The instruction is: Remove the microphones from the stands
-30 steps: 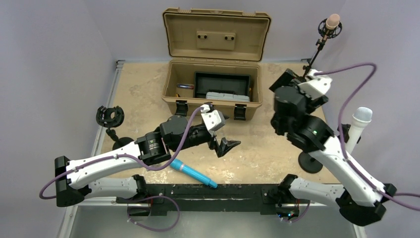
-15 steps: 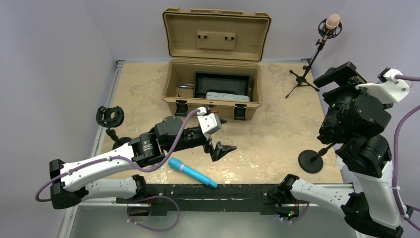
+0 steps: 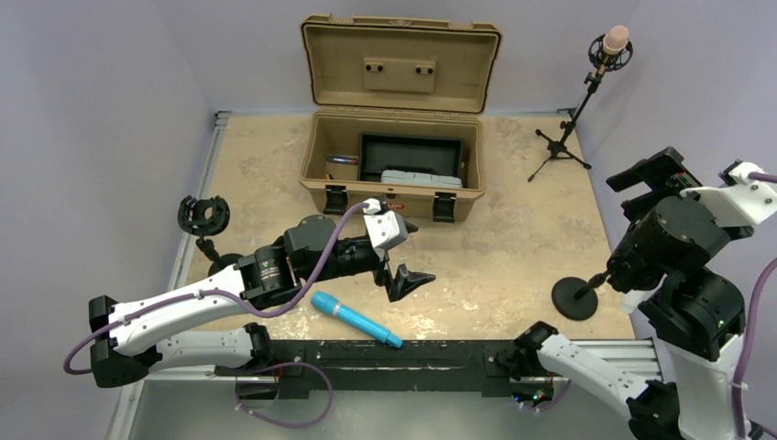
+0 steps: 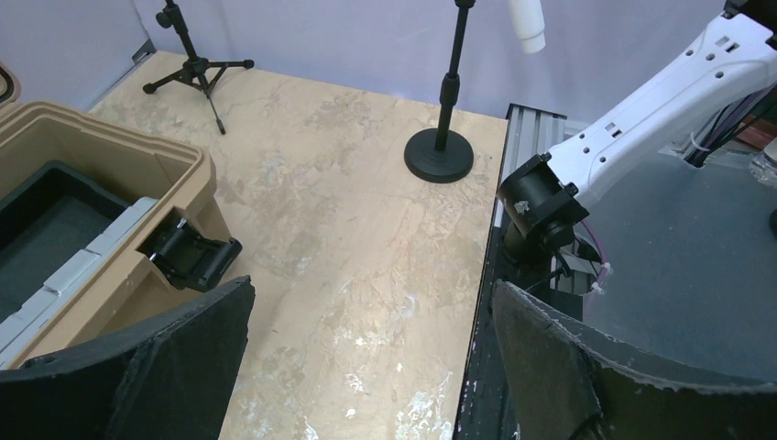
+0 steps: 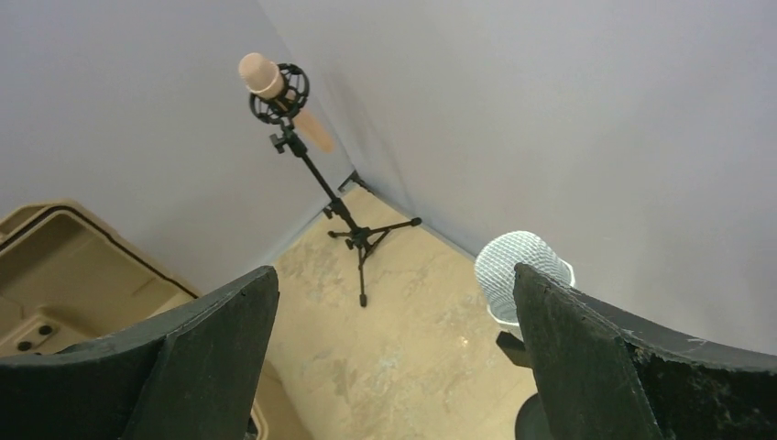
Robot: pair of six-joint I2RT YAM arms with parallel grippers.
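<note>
A white microphone with a mesh head [image 5: 520, 273] stands in a black stand with a round base [image 3: 574, 299]; in the top view my right arm hides the microphone itself. In the right wrist view my right gripper [image 5: 394, 357] is open above the table. The mesh head lies just inside its right finger [image 5: 596, 367], and whether they touch I cannot tell. A pink microphone [image 3: 615, 39] sits in a tripod stand [image 3: 562, 147] at the back right corner. My left gripper [image 3: 408, 255] hangs open over the middle front of the table, with nothing between its fingers.
An open tan case [image 3: 394, 165] stands at the back centre. A blue microphone [image 3: 355, 319] lies on the table near the front rail. An empty black stand with a clip [image 3: 203, 215] stands at the left edge. Grey walls close in on the right and the back.
My right arm has swung from over the back right of the table out to the right side and now covers the white microphone. My left arm has drawn back slightly to the left.
</note>
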